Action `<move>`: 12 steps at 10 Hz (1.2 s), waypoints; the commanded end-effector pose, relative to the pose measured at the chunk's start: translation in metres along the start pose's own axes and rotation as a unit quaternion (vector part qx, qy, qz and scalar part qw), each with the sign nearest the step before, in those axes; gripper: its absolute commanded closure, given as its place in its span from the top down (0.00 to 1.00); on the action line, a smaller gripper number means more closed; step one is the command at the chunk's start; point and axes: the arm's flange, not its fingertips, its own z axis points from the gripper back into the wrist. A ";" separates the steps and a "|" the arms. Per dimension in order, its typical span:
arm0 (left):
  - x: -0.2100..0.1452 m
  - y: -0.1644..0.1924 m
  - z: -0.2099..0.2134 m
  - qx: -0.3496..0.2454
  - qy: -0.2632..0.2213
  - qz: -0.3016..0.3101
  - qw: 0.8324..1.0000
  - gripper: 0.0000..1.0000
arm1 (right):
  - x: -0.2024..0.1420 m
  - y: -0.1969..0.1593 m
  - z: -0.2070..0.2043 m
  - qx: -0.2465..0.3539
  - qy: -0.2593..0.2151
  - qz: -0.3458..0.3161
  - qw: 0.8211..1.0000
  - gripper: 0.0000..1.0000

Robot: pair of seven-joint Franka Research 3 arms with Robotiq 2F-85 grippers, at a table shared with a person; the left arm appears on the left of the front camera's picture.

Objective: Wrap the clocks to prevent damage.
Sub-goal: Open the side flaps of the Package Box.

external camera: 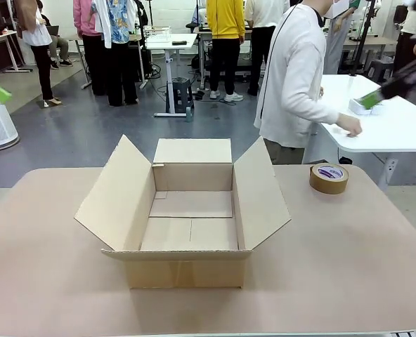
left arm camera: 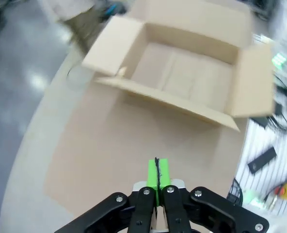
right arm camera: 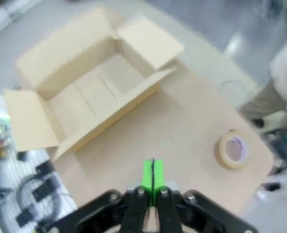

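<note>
No clocks are in view. An open, empty cardboard box (external camera: 117, 196) stands in the middle of the tan table (external camera: 334, 274), its flaps spread outward. My left gripper (left arm camera: 157, 170) hangs high above the table to one side of the box (left arm camera: 252, 82), green pads pressed together with nothing between them. My right gripper (right arm camera: 152, 172) hovers high above the other side of the box (right arm camera: 148, 41), also shut and empty. In the front view the right gripper (external camera: 369, 100) is a blurred black and green shape at the upper right.
A roll of brown tape (external camera: 329, 177) lies flat on the table right of the box, also seen from the right wrist as the tape roll (right arm camera: 233, 150). A person (external camera: 292, 77) at the far side is turned away, one hand on a white table (external camera: 398, 133).
</note>
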 end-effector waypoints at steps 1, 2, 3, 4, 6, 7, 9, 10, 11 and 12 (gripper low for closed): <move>0.060 -0.056 -0.044 0.086 0.086 0.123 0.985 0.00 | 0.073 0.062 -0.058 -0.106 0.119 -0.220 0.962 0.00; 0.087 -0.078 -0.066 0.143 0.116 0.177 0.967 0.00 | 0.098 0.091 -0.081 -0.106 0.171 -0.263 0.944 0.00; 0.106 -0.094 -0.089 0.176 0.157 0.220 0.947 0.00 | 0.119 0.122 -0.103 -0.116 0.228 -0.304 0.918 0.00; 0.123 -0.103 -0.109 0.206 0.198 0.261 0.922 0.00 | 0.137 0.147 -0.122 -0.138 0.271 -0.316 0.899 0.00; 0.136 -0.101 -0.129 0.202 0.243 0.295 0.902 0.00 | 0.149 0.173 -0.133 -0.136 0.308 -0.317 0.887 0.00; 0.135 -0.100 -0.133 0.186 0.254 0.294 0.902 0.00 | 0.148 0.177 -0.130 -0.136 0.310 -0.308 0.889 0.00; 0.119 -0.110 -0.143 0.238 0.247 0.276 0.898 0.00 | 0.115 0.177 -0.143 -0.188 0.258 -0.273 0.908 0.00; 0.119 -0.110 -0.143 0.238 0.247 0.276 0.898 0.00 | 0.115 0.177 -0.143 -0.188 0.258 -0.273 0.908 0.00; 0.119 -0.110 -0.143 0.238 0.247 0.276 0.898 0.00 | 0.115 0.177 -0.143 -0.188 0.258 -0.273 0.908 0.00; 0.119 -0.110 -0.143 0.238 0.247 0.276 0.898 0.00 | 0.115 0.177 -0.143 -0.188 0.258 -0.273 0.908 0.00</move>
